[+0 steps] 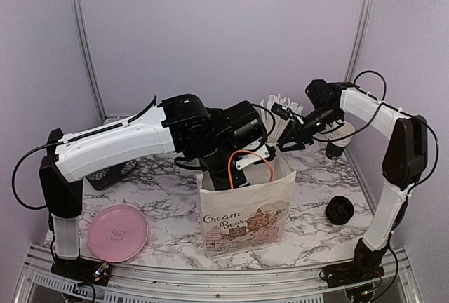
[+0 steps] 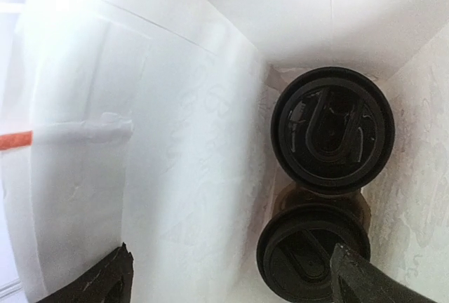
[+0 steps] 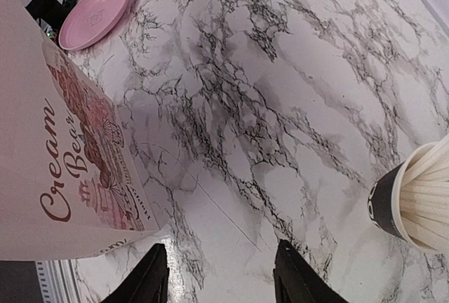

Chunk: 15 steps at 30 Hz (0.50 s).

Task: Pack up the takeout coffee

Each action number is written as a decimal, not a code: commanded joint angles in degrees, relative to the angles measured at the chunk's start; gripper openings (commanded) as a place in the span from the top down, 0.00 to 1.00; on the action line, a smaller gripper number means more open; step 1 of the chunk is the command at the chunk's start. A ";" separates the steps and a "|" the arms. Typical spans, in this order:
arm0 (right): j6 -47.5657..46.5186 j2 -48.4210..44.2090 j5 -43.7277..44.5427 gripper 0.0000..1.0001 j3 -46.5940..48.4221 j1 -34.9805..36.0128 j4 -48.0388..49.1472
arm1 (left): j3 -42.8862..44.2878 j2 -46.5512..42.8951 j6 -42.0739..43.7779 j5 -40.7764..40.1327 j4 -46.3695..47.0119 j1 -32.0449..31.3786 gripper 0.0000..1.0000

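Two takeout coffees stand side by side in the bottom of the white paper bag (image 2: 175, 142). Each is a cup with a round black lid, one farther (image 2: 332, 129) and one nearer (image 2: 309, 250). My left gripper (image 2: 228, 285) is down inside the bag, open and empty. Its right finger (image 2: 358, 282) hangs over the nearer lid and its left finger (image 2: 98, 282) is by the bag wall. My right gripper (image 3: 221, 254) is open and empty above the marble table, beside the bag (image 3: 63, 170). It hovers at the bag's back right corner (image 1: 284, 143).
The "Cream Bear" bag (image 1: 245, 212) stands mid-table. A black cup of white straws (image 1: 277, 110) and a stack of cream-lined cups (image 1: 338, 138) (image 3: 421, 201) are at the back right. A round black lidded thing (image 1: 339, 210) sits front right. A pink plate (image 1: 117, 231) (image 3: 95, 12) lies front left.
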 commanded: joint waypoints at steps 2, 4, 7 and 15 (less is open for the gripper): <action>1.78 -0.44 -0.32 0.50 2.45 -1.70 0.17 | 3.03 -1.47 1.20 -4.44 1.99 0.39 0.01; 1.92 -1.07 -0.82 0.50 2.26 -2.23 0.11 | 2.82 -2.45 1.28 -4.29 2.50 0.43 0.01; 1.72 -2.27 -1.43 0.50 1.79 -2.80 -0.16 | 1.59 -4.02 1.22 -3.74 2.95 0.30 0.01; 3.41 -4.80 -1.06 0.51 3.80 -3.27 -0.25 | 1.82 -7.61 0.48 -2.07 3.37 -0.23 0.01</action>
